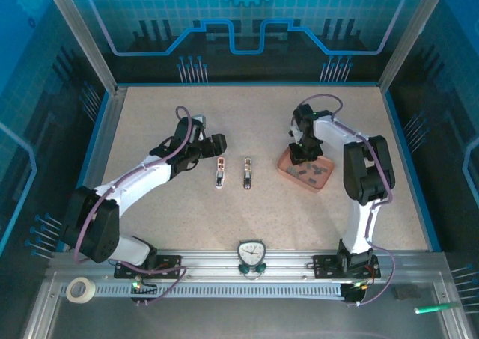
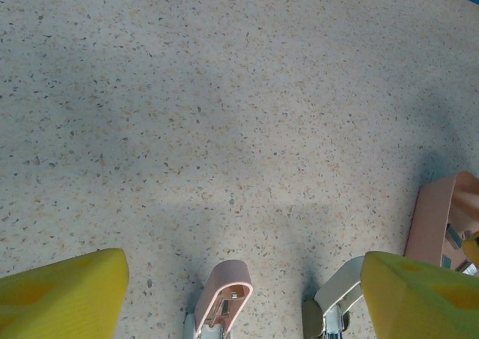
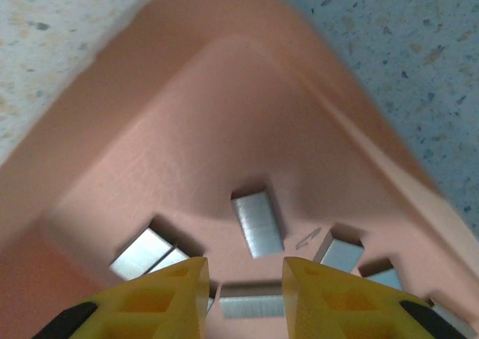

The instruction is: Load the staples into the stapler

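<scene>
While my left arm stretches out over the speckled table (image 1: 179, 227), my left claw (image 1: 217, 146) is held well up with its yellow fingers (image 2: 67, 294) spread wide and nothing between them. From the left wrist camera, that claw (image 2: 243, 268) frames bare tabletop (image 2: 224, 92). Just below the gap lies the pale pink mini stapler (image 2: 224, 294), its metal part showing. From above, this stapler (image 1: 220, 172) sits just beside my left claw, near the middle of the table.

A second mini stapler (image 1: 248, 172) lies beside it, apart from it and parallel. Its pale end (image 2: 334, 298) shows next to my right-hand finger.

Further right stands the salmon-pink tray (image 1: 326, 180), whose corner (image 2: 434, 219) shows at the edge of the left wrist view. The staples (image 1: 310, 173) lie scattered on its floor.

My right claw (image 1: 303, 158) is down inside that tray (image 3: 187, 129). Its yellow fingers (image 3: 153, 301) are only a narrow gap apart, and the claw (image 3: 243, 275) grips nothing that I can see. One staple strip (image 3: 251, 305) lies on the tray floor just past the gap. More staples (image 3: 258, 223) lie loose around it.
</scene>
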